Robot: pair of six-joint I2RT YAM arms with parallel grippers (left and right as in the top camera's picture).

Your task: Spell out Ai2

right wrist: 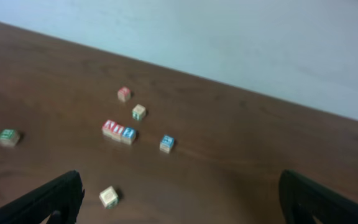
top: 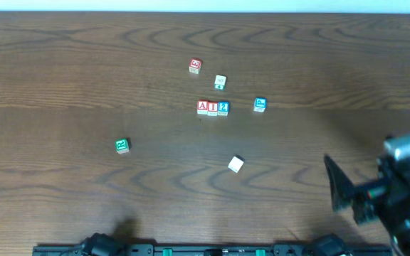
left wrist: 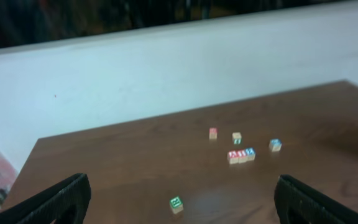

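Observation:
Three cubes stand side by side in a row at the table's middle: the red-bordered A [top: 203,107], the red-bordered I [top: 213,107] and the blue 2 [top: 223,108], touching and reading Ai2 from the overhead view. The same row shows small in the left wrist view [left wrist: 242,155] and in the right wrist view [right wrist: 118,130]. My right gripper [right wrist: 180,180] is open and empty, pulled back over the table's front right, far from the row. My left gripper [left wrist: 182,183] is also open and empty, low at the front left.
Loose cubes lie around the row: a red-faced one [top: 195,66], a pale one [top: 220,82], another blue one [top: 260,104], a green one [top: 122,146] and a plain pale one [top: 235,164]. The right arm [top: 404,181] fills the front right corner.

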